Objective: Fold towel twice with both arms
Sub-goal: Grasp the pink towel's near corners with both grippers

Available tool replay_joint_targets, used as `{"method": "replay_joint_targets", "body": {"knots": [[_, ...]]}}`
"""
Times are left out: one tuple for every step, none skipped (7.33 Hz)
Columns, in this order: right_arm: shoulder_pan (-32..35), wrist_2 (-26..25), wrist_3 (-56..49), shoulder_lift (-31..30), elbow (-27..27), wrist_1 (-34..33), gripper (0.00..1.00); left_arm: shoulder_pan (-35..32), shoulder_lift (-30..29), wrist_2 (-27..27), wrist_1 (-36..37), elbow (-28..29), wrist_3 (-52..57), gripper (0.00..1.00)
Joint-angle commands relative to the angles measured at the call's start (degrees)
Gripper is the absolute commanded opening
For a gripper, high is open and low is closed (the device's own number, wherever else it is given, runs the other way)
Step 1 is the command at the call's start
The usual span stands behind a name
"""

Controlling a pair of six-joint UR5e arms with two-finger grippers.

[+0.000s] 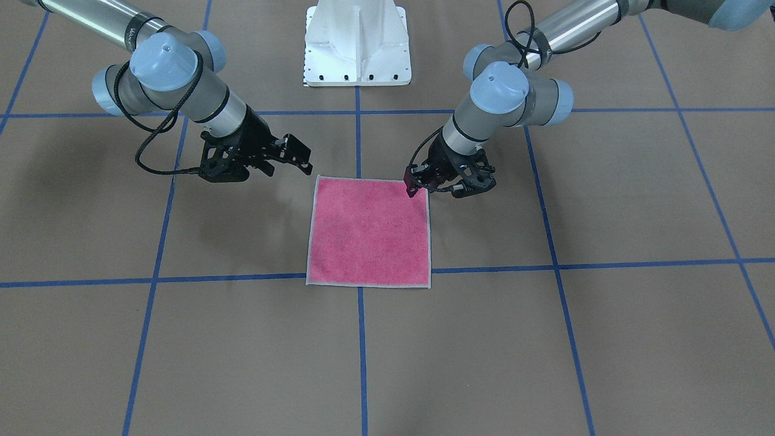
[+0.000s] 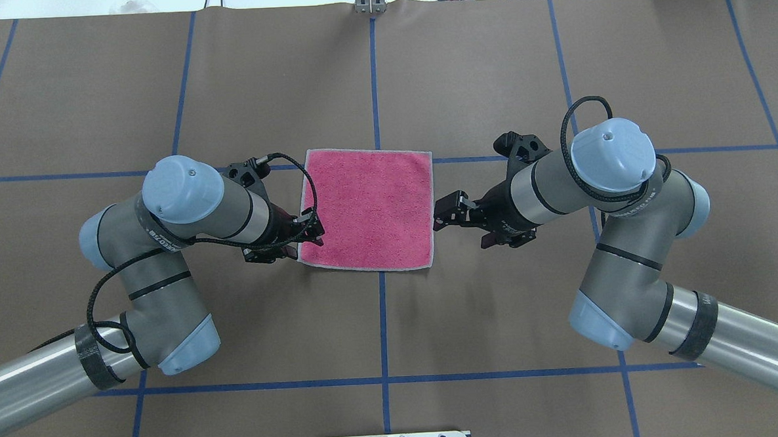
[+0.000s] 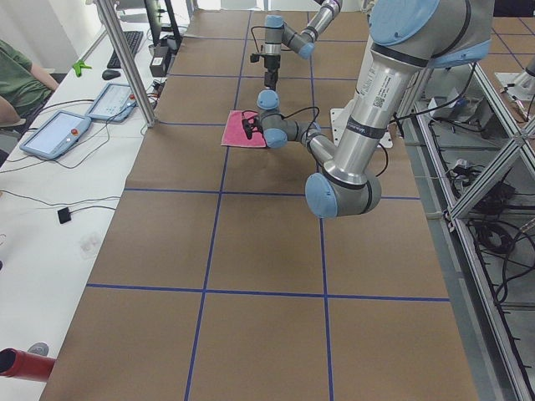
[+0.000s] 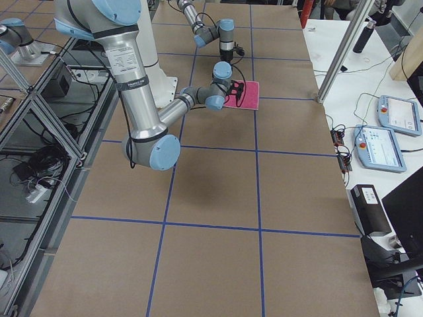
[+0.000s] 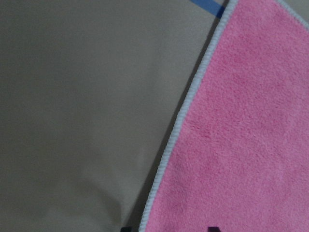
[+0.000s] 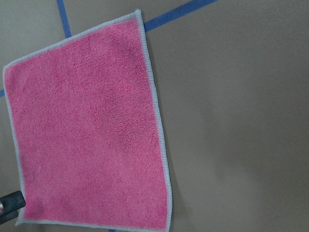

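a: where's the towel [image 2: 369, 209]?

b: flat on the brown desk [image 2: 488, 76], pink face up. it sits over a crossing of the blue tape lines [image 2: 384, 324], and its far edge runs along one of them.

a: and the left hand [image 2: 306, 238]?

b: low at the towel's near corner on the robot's left. it's spread. in its wrist view the grey edging runs between the two tips, one over pink and one over bare desk. the corner lies flat.

a: the right hand [image 2: 446, 213]?

b: just beside the middle of the towel's opposite edge, pointing at it. it's spread too, with nothing in it. from the front it looks raised off the desk, clear of the cloth.

a: any fold?

b: none, all four edges show.
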Motion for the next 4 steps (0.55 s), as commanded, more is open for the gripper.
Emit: {"method": "replay_joint_targets", "body": {"knots": [[-0.18, 0.0, 0.07, 0.03, 0.03, 0.02, 1.0, 0.17, -0.01, 0.0, -0.02, -0.11, -0.23, 0.26], [-0.44, 0.0, 0.07, 0.21, -0.06, -0.06, 1.0, 0.17, -0.01, 0.0, -0.02, -0.37, -0.06, 0.04], [-1.31, 0.0, -0.02, 0.29, -0.23, -0.07, 1.0, 0.09, 0.08, -0.09, -0.02, -0.46, -0.06, 0.0], [-2.1, -0.09, -0.02, 0.56, -0.5, -0.07, 1.0, 0.08, 0.08, -0.09, -0.02, -0.54, 0.03, 0.0]]}}
